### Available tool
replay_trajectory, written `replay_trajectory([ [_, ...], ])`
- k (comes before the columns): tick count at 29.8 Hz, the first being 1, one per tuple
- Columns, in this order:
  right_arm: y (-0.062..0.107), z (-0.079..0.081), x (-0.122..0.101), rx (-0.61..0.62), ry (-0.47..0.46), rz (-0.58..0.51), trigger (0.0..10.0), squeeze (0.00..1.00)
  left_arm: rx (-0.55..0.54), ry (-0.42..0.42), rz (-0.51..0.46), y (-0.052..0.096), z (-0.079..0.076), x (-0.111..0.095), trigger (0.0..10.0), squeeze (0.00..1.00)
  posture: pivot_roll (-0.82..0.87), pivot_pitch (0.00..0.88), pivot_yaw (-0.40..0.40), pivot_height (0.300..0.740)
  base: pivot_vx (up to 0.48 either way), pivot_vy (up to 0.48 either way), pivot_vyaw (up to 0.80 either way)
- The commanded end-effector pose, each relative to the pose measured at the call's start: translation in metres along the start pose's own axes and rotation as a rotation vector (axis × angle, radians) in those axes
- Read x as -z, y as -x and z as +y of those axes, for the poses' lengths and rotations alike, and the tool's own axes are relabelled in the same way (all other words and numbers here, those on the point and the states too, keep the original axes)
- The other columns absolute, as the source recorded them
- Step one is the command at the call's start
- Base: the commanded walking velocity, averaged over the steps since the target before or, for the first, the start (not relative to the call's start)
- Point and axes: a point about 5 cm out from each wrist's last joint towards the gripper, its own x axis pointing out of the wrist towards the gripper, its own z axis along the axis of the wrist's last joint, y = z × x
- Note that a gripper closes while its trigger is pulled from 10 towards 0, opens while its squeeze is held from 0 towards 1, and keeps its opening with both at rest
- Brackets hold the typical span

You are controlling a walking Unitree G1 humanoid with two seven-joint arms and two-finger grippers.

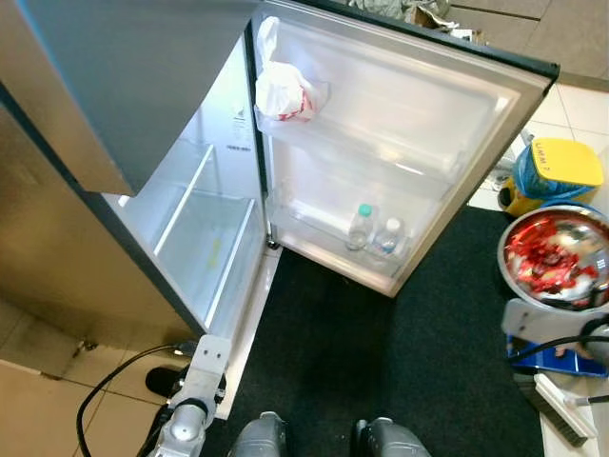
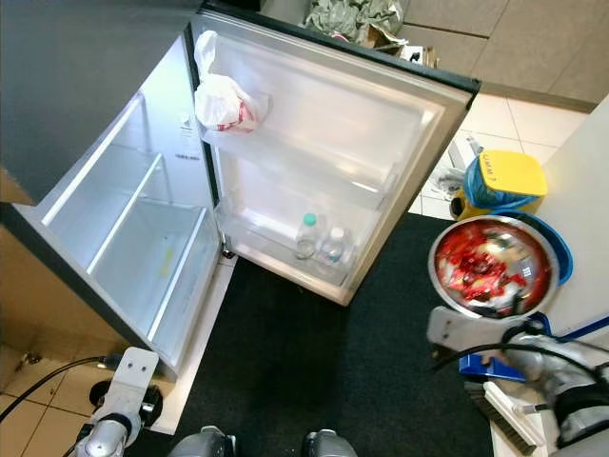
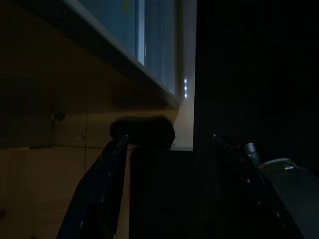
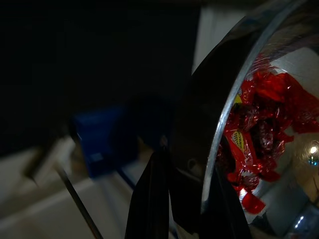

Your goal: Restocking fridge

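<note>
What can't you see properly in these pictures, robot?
- The white bag on the fridge door's upper shelf: what's inside is hidden by the plastic.
- The two bottles in the door's bottom shelf: labels too small to read.
- The left hand, left wrist view: too dark to tell what the black lump beyond it is.
- The right hand grips the bowl's rim; the bowl's far side is cut off.

Yellow-lidded bin (image 1: 552, 171) on tile right of dark mat (image 1: 381, 362); black cable (image 1: 105, 386) lower left.
</note>
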Motion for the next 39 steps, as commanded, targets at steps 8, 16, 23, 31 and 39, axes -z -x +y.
replay_trajectory([
  [8,-0.005,0.041,-0.037,-0.004,-0.157,-0.12,10.0,0.0,0.044,0.023,-0.004,0.003,-0.003,0.004,10.0,0.0,-0.02,0.166,-0.021,0.74,0.0,0.0,0.0],
  [16,-0.007,0.042,-0.052,0.053,-0.172,-0.163,10.0,0.0,0.056,0.028,-0.006,0.003,-0.007,0.003,10.0,0.0,-0.03,0.159,-0.027,0.74,0.0,0.0,0.0],
  [23,-0.007,0.038,-0.05,0.093,-0.166,-0.148,10.0,0.0,0.056,0.02,-0.007,0.003,-0.008,0.003,10.0,0.0,-0.03,0.157,-0.032,0.74,0.0,0.0,0.23],
  [31,-0.008,0.037,-0.047,0.106,-0.163,-0.126,10.0,0.0,0.056,0.018,-0.002,0.003,-0.01,0.003,10.0,0.0,-0.03,0.161,-0.035,0.74,0.0,0.0,0.8],
  [39,-0.008,0.036,-0.047,0.108,-0.16,-0.122,10.0,0.0,0.055,0.016,0.002,0.003,-0.011,0.004,10.0,0.0,-0.03,0.163,-0.035,0.74,0.0,0.0,0.8],
])
